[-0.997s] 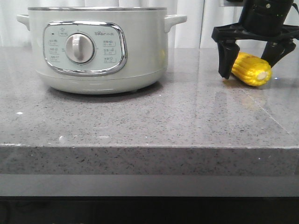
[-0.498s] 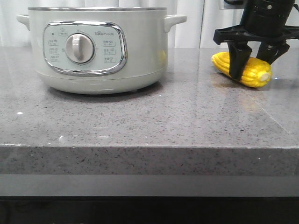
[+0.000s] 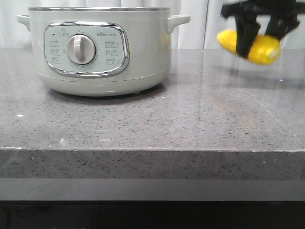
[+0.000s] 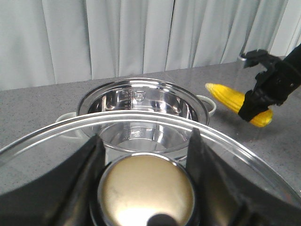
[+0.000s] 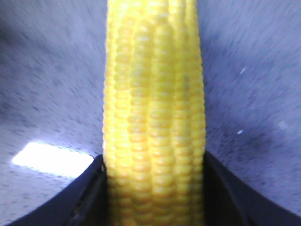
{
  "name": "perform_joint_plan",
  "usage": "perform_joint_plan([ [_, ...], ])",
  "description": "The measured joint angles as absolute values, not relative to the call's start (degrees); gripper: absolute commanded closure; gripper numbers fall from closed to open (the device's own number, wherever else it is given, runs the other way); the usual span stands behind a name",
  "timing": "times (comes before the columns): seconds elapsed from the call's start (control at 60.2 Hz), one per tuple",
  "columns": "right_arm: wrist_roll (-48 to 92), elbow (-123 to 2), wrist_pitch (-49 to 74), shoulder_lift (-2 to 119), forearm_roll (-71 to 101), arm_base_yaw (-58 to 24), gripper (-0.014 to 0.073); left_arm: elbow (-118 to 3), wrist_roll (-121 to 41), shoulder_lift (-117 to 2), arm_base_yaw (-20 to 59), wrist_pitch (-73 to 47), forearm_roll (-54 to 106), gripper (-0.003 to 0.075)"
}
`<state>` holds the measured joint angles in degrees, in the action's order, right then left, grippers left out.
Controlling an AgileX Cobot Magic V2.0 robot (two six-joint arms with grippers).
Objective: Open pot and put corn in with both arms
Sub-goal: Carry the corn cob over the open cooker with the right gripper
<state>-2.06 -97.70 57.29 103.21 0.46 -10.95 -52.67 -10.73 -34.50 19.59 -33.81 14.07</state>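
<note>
Right fingers (image 3: 255,28) clamped across the corn (image 3: 267,47), one dark finger crossing the cob's middle in front view, both ends sticking out either side. Right wrist view: cob (image 5: 155,117) runs straight out between the two fingers (image 5: 89,197), kernels touching both. Corn is off the counter (image 3: 152,124), in the air, tilted, right of the pot (image 3: 100,52) and about level with its dial panel. Blurred in front view.

Left fingers (image 4: 84,174) closed on the lid knob (image 4: 148,193), brass-coloured and round; glass lid (image 4: 56,136) held in the air near the pot's side. Left wrist view puts the open pot (image 4: 141,113) just beyond the lid edge.

Clearance: pot mouth fully open, steel rim bare, steel inner bowl visible. Open counter between pot's right handle (image 3: 178,21) and the corn. Curtain (image 4: 141,37) behind the counter's far edge. Near counter edge well in front of pot.

Corn: bright yellow, tidy kernel rows, short, far smaller than pot. Pot: pale cream-green, chrome-framed panel, round dial (image 3: 81,49).
</note>
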Motion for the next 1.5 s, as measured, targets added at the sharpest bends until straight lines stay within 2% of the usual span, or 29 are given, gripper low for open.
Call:
perform_joint_plan([
  [0.216, 0.0, -104.05, 58.89, 97.81, 0.42, -12.38, 0.0337, -52.67, -10.73, -34.5, 19.59, -33.81, 14.07, 0.0531],
  [0.415, 2.33, -109.23, 59.46, 96.72, 1.67, -17.27, 0.0337, -52.67, -10.73, -34.5, 19.59, -33.81, 14.07, 0.0531],
  [0.681, 4.91, -110.89, 51.65, 97.54, 7.51, -26.47, 0.0337, -52.67, -10.73, -34.5, 19.59, -33.71, 14.07, 0.0531],
  [1.03, 5.55, -118.62, 50.02, 107.97, 8.93, -34.6, 0.0337, -52.67, -10.73, -34.5, 19.59, -33.62, 14.07, 0.0531],
  [1.495, 5.77, -124.07, 57.72, 118.07, 6.58, -35.0, 0.0335, -52.67, -10.73, -34.5, 19.59, -33.62, 14.07, 0.0531],
])
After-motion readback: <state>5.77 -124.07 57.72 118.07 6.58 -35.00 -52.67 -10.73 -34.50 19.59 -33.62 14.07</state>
